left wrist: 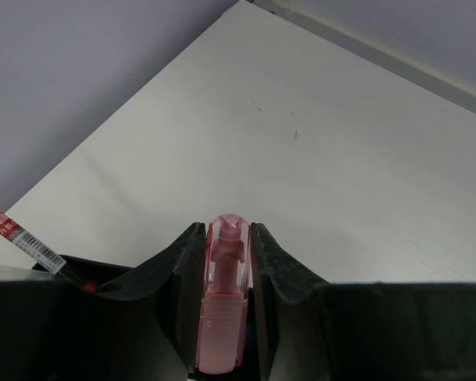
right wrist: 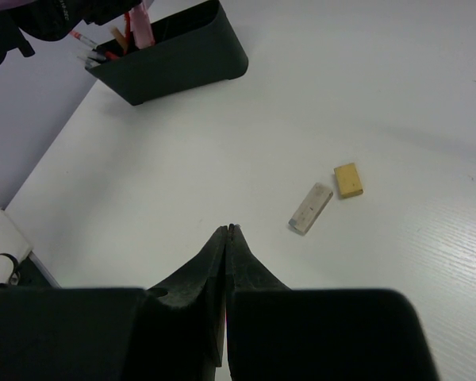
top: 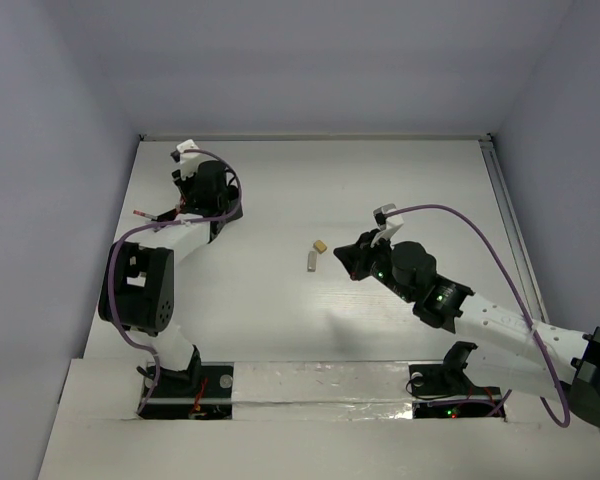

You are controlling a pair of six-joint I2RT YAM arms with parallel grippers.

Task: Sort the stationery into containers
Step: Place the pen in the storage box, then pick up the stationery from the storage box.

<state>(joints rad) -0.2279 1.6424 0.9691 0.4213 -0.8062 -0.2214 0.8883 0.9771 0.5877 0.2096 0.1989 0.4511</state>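
**Jaws: left clamped on a pink piece, right pressed together and empty**

Your left jaws are clamped across a pink capsule piece (left wrist: 224,302). Its rounded tip pokes out past the fingertips and its ribbed lower body sits deep between the pads. Your right jaws are pressed tip to tip with nothing between them.

Location of items: the held piece is at the far left of the counter (top: 380,180), over or just beside the black box (right wrist: 182,67). A red pen (left wrist: 20,236) leans out at the left of that wrist's view. A beige eraser (right wrist: 348,179) and a white eraser (right wrist: 310,208) lie flat mid-counter, close together but apart, just ahead of your right jaws.

Handling, as a judgement: the capsule piece looks like clear, hard plastic, so it should be light, smooth and rounded, and liable to slide or pivot if the grip eases. The present hold across its straight sides is the sound one. The erasers should be light, rubbery and non-slip, but they sit low. Take each across its narrow width, with the tips right down at the counter.

Pose: your left arm (top: 140,285) is folded, its elbow high near the left edge and its forearm reaching away to the box. Your right arm (top: 480,315) stretches diagonally from its base toward the centre, with its wrist nearly level and its tips well above the counter.
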